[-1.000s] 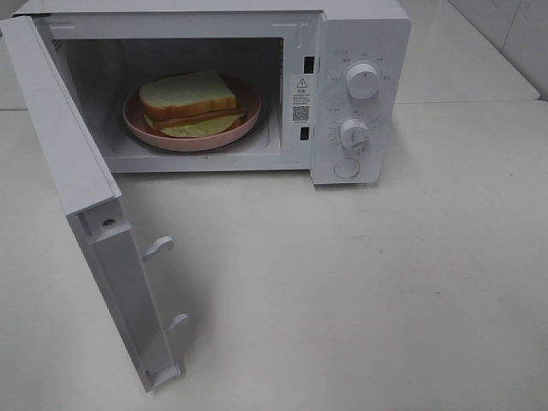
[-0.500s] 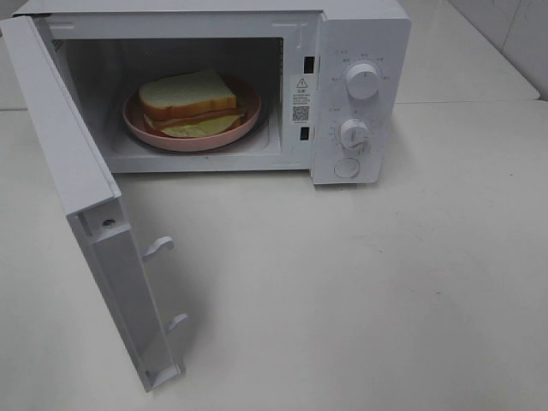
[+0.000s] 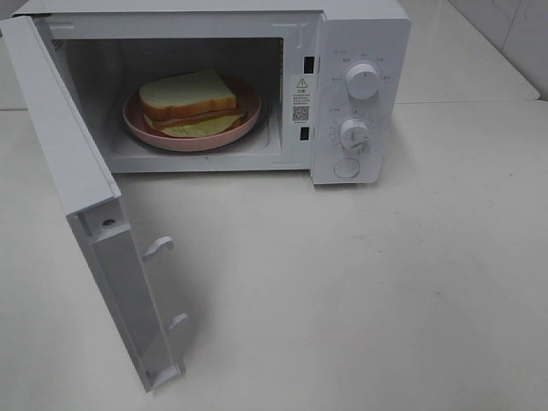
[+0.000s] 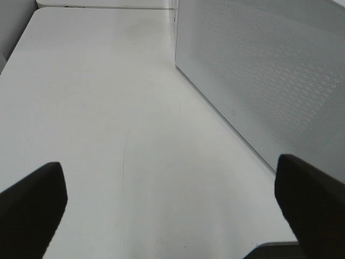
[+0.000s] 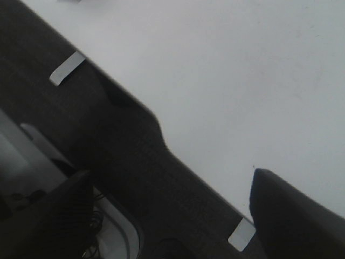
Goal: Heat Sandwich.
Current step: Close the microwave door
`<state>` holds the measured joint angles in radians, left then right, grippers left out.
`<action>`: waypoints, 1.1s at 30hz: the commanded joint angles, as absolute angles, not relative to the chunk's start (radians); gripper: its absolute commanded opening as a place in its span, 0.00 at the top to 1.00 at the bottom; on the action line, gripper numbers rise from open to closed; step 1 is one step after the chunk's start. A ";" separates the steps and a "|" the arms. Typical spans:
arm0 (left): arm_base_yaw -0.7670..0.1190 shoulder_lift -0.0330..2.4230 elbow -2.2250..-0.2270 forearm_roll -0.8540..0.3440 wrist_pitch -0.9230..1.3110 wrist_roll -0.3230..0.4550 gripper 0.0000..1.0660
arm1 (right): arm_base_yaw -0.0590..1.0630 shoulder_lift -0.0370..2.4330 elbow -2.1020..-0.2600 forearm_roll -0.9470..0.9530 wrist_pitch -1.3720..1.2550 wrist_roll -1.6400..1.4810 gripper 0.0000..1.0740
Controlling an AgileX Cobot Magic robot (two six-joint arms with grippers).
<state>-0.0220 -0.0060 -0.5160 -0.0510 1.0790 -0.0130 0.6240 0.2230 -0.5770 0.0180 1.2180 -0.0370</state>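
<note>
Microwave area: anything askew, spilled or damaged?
Nothing stands out. The sandwich sits level on the pink plate inside the microwave, lettuce poking out in front; the door hangs wide open, and no spill shows on the table.

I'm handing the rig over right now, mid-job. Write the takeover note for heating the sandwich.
Left gripper: open, empty, over the table.
Right gripper: open, empty, at the table edge.
Sandwich sits on the pink plate inside the microwave; door wide open.
Done: loading. Left: probably shut the door, then set the knobs.
</note>
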 commanded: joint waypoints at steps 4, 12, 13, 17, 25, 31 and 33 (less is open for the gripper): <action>-0.028 -0.024 -0.515 -0.051 1.069 -0.012 0.06 | 0.504 0.104 -0.574 -0.019 1.237 -0.010 0.29; -0.028 -0.024 -0.515 -0.051 1.069 -0.012 0.06 | 0.363 -0.023 -0.574 -0.052 1.199 0.051 0.29; -0.028 -0.024 -0.515 -0.051 1.069 -0.012 0.06 | 0.341 -0.032 -0.573 -0.063 1.194 0.051 0.29; -0.028 -0.023 -0.515 -0.051 1.069 -0.012 0.06 | 0.278 -0.031 -0.559 -0.090 1.171 0.053 0.29; -0.028 -0.020 -0.515 -0.051 1.069 -0.012 0.06 | 0.197 -0.031 -0.514 -0.078 1.023 0.054 0.29; -0.028 -0.019 -0.515 -0.051 1.069 -0.012 0.06 | 0.158 -0.031 -0.497 -0.067 0.994 0.050 0.30; -0.028 -0.013 -0.515 -0.051 1.069 -0.012 0.06 | 0.151 -0.031 -0.497 -0.067 0.994 0.050 0.30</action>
